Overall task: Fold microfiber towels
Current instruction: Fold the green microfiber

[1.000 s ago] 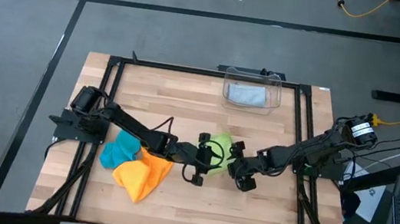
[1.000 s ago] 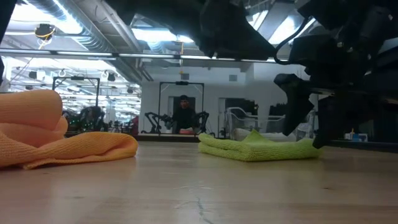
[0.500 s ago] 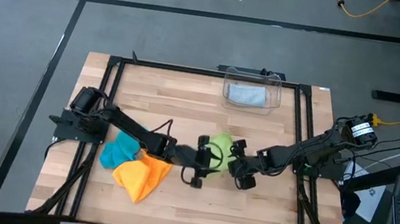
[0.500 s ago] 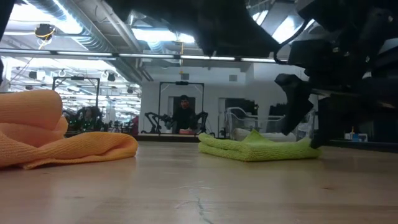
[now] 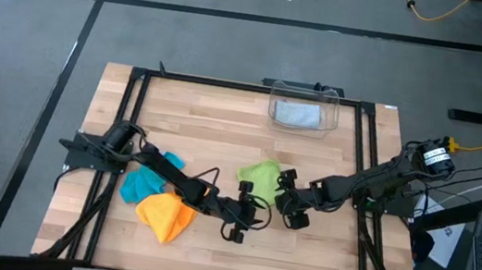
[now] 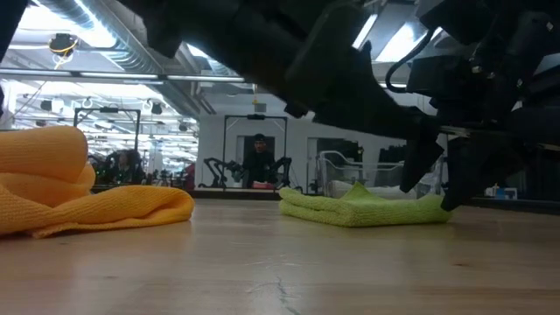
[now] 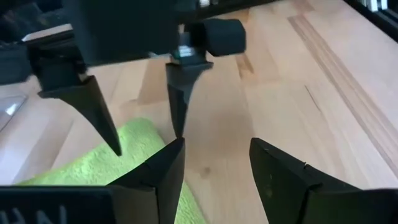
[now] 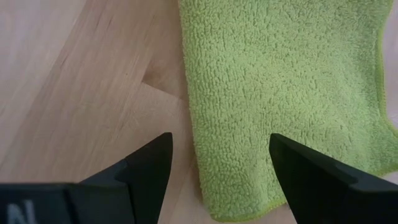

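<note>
A lime green towel (image 5: 259, 173), folded, lies flat at mid-table. My right gripper (image 8: 217, 168) stands open at its right edge (image 8: 193, 124), one finger over wood and the other over the cloth. My left gripper (image 7: 217, 168) is open over bare wood just near of the green towel (image 7: 106, 168), pointing toward the right gripper (image 5: 281, 198), with nothing between its fingers. An orange towel (image 5: 165, 216) and a teal towel (image 5: 147, 179) lie crumpled together at the near left. A grey towel (image 5: 297, 114) lies in the clear bin (image 5: 330, 98). My right gripper comes slanting down from the table's right at the green towel's right edge (image 6: 433, 203), its fingers (image 6: 418, 166) reaching the cloth's height. Whether they touch it, I cannot tell.
The clear bin stands at the table's far edge. Black frame rails (image 5: 132, 111) run along the table's sides. Bare wood (image 5: 317, 266) shows at the near right. A person (image 6: 258, 162) shows far off in the room behind the table.
My left gripper has gone from the green towel's left side toward the table's near edge and down, and its arm now lies lower across the table. The green towel shows more fully from above and lies as before. My right gripper has kept still.
</note>
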You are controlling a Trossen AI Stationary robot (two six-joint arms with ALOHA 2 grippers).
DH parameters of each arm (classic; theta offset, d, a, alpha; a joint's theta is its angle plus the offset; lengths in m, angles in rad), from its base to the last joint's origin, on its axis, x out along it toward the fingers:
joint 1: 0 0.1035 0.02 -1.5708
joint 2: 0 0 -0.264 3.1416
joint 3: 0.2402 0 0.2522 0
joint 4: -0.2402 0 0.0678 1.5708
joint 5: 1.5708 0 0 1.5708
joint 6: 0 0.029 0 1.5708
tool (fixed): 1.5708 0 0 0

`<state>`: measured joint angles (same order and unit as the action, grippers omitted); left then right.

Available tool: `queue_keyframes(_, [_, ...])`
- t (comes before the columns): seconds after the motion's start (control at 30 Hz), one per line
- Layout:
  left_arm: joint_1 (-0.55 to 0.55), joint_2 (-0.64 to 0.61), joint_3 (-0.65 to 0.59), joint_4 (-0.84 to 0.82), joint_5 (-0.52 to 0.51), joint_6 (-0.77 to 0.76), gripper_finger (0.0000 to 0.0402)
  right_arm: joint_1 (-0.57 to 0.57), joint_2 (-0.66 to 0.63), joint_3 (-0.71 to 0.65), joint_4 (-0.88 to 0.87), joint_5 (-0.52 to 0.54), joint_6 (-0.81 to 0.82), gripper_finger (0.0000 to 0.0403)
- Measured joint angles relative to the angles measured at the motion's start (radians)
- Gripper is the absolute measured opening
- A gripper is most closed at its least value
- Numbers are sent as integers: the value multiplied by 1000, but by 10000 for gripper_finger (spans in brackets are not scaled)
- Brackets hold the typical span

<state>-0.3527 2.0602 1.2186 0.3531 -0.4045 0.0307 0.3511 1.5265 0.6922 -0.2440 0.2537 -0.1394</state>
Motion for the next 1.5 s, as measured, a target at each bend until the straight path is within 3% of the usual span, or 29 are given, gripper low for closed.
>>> queue_keyframes(0.23, [-2,0,0,-1,4,-30,173,0,0,0,1,-1,0,269])
queue_keyframes(0.37, [9,0,0,-5,8,-138,175,0,0,0,1,-1,21,269])
queue_keyframes(0.63, [62,-1,0,-110,83,-281,221,0,0,0,1,-2,31,269])
queue_keyframes(1.5, [50,8,-1,-222,67,-275,223,0,0,0,11,-3,30,269])
